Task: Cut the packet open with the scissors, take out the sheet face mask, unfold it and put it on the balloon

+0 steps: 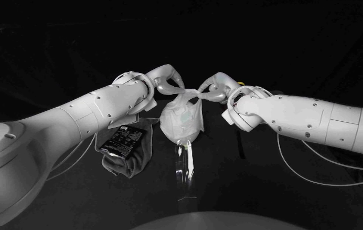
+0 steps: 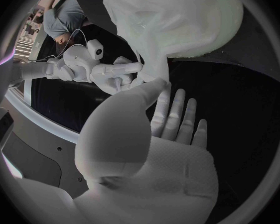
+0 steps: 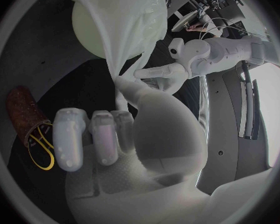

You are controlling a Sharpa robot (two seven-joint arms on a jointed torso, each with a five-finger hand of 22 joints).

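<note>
The white sheet mask [image 1: 184,110] hangs draped over the pale balloon [image 1: 181,127] in the middle of the table. My left hand [image 1: 166,79] pinches the mask's upper edge from the left. From the right, my right hand [image 1: 215,86] pinches the same edge, close beside the left hand. In the left wrist view the mask [image 2: 146,25] covers the balloon [image 2: 209,30], with the right hand [image 2: 115,74] beyond it. The right wrist view shows the mask [image 3: 130,30] stretched up from my thumb, over the balloon [image 3: 93,27], with the left hand [image 3: 159,74] opposite. Yellow-handled scissors [image 3: 42,147] lie on the table.
A black packet [image 1: 123,138] lies on a grey cloth [image 1: 135,161] under my left forearm. A clear stand [image 1: 184,164] runs down from the balloon towards me. A brown object [image 3: 22,112] lies beside the scissors.
</note>
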